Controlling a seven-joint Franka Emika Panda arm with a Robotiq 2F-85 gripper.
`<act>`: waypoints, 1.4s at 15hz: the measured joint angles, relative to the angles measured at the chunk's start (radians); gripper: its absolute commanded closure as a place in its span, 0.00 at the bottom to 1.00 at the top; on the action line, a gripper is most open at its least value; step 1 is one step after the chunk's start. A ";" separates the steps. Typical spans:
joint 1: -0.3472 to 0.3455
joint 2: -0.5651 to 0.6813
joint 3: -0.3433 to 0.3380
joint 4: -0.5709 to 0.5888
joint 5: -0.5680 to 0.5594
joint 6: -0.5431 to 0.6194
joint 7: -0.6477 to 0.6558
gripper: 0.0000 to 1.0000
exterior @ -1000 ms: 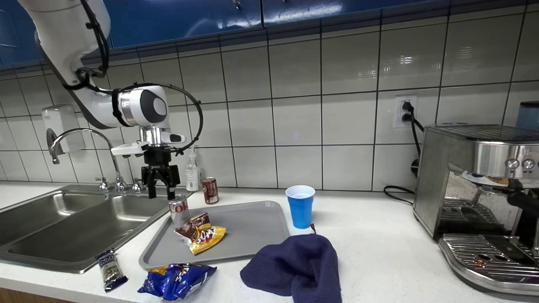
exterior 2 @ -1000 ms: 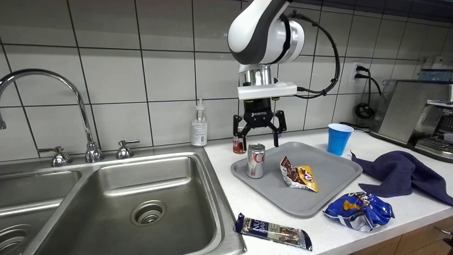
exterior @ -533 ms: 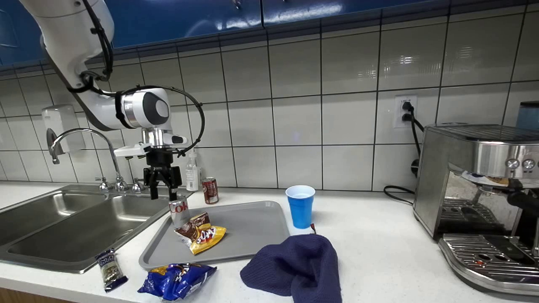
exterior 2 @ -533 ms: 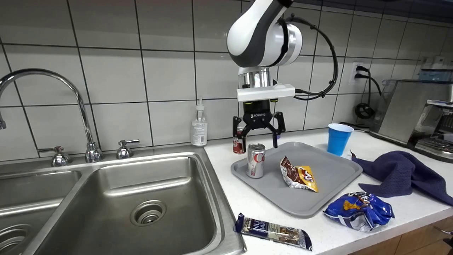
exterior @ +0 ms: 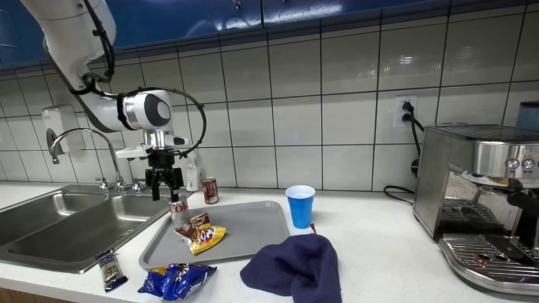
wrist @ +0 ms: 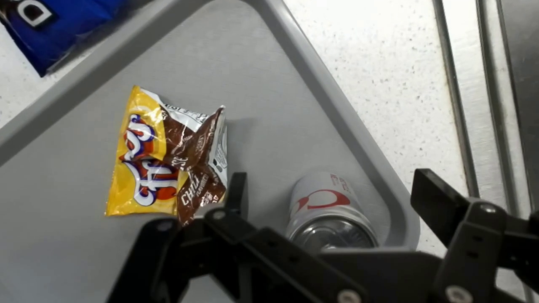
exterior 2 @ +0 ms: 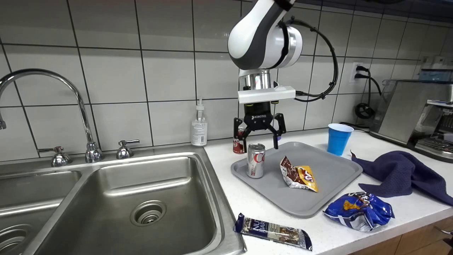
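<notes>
My gripper [exterior 2: 260, 147] points straight down over the grey tray [exterior 2: 329, 173], its fingers wide apart with nothing held. Closest to it is a silver Coke can [exterior 2: 255, 163], upright near the tray's corner by the sink. In the wrist view that can [wrist: 324, 198] appears between the two fingers, lower than them and apart, its top partly covered by the gripper body. A crumpled yellow and brown chip bag [wrist: 168, 164] lies on the tray beside the can, past one finger. In an exterior view one fingertip of the gripper [exterior: 165, 198] overlaps the can's top edge.
The steel sink [exterior 2: 208, 198] borders the tray. Around it are a red can [exterior: 210, 190], a soap bottle [exterior 2: 199, 127], a blue cup [exterior 2: 339, 140], a dark blue cloth [exterior 2: 400, 173], a blue chip bag [exterior 2: 359, 210] and a nut bar [exterior 2: 272, 232]. A coffee machine [exterior: 476, 189] stands farther along.
The gripper has come down slightly and, in an exterior view, shifted a little to the right. Its fingers stay spread. The can, bags and tray have not moved.
</notes>
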 measured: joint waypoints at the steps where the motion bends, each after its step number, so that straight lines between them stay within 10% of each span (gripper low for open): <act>1: 0.000 0.003 -0.002 0.001 0.000 0.004 -0.006 0.00; 21: -0.018 0.084 -0.014 0.042 0.024 0.095 -0.255 0.00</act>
